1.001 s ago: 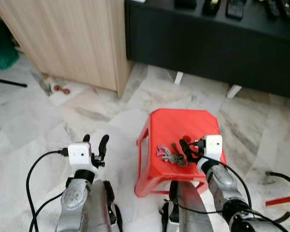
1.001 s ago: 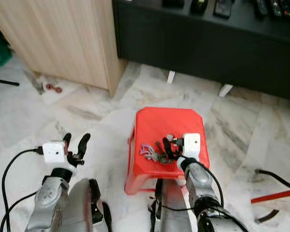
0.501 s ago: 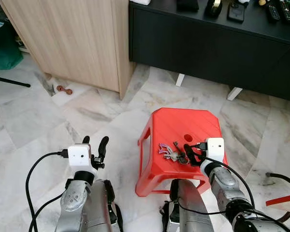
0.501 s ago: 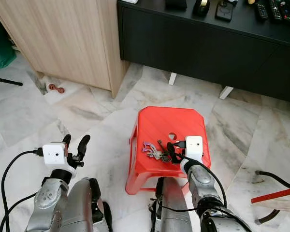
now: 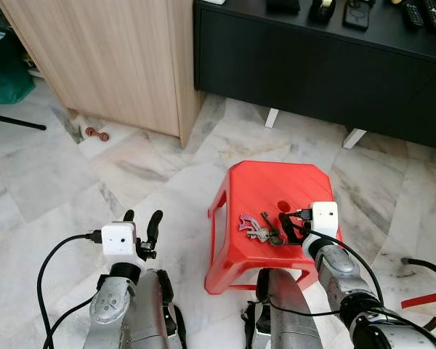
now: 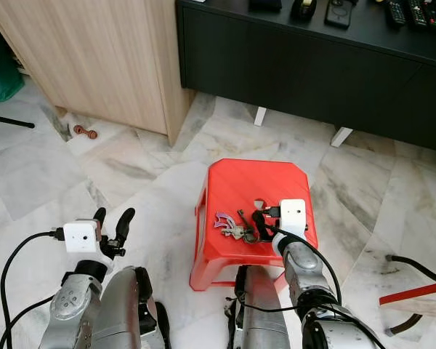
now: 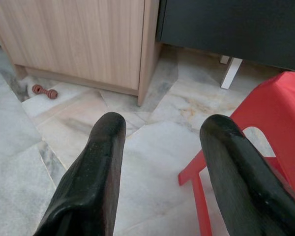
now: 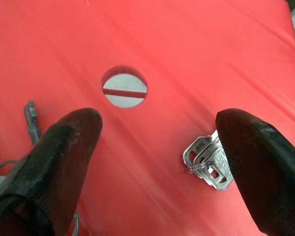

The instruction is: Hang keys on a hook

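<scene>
**Operator:** Compared with one second ago, what is changing in the head views?

**Technician:** Blur is clearing and the camera is framing slightly higher, so the whole picture is shifting. The right gripper (image 5: 289,227) is sitting a little further to the right on the red stool (image 5: 261,185), and the keys (image 5: 258,227) are now lying clear of its fingers instead of partly under them. The left gripper (image 5: 139,222) is hovering over the marble floor (image 5: 51,189) to the stool's left, fingers apart, holding nothing.

**Operator:** Which arm is nearer to the keys?

**Technician:** The right one, clearly. In both eye views the bunch is lying on the stool top, just beside the right gripper's fingertips on the robot's left side of them. The bunch's long axis is running roughly across the stool, left to right. The left gripper is staying well apart from it.

**Operator:** What is the left wrist view adding?

**Technician:** Its two fingers are standing spread, pointing at floor, the wooden cabinet (image 7: 78,39) and the stool's edge.

**Operator:** And the right wrist view?

**Technician:** Its fingers are standing wide apart above the stool top, gripping nothing. Silver key heads (image 8: 209,160) are lying close by one finger, not centred in the gap; I judge the gripper is needing a sideways shift first. The keys are looking small, flat and metallic, with a purple tag visible in the eye views. No hook is visible.
</scene>
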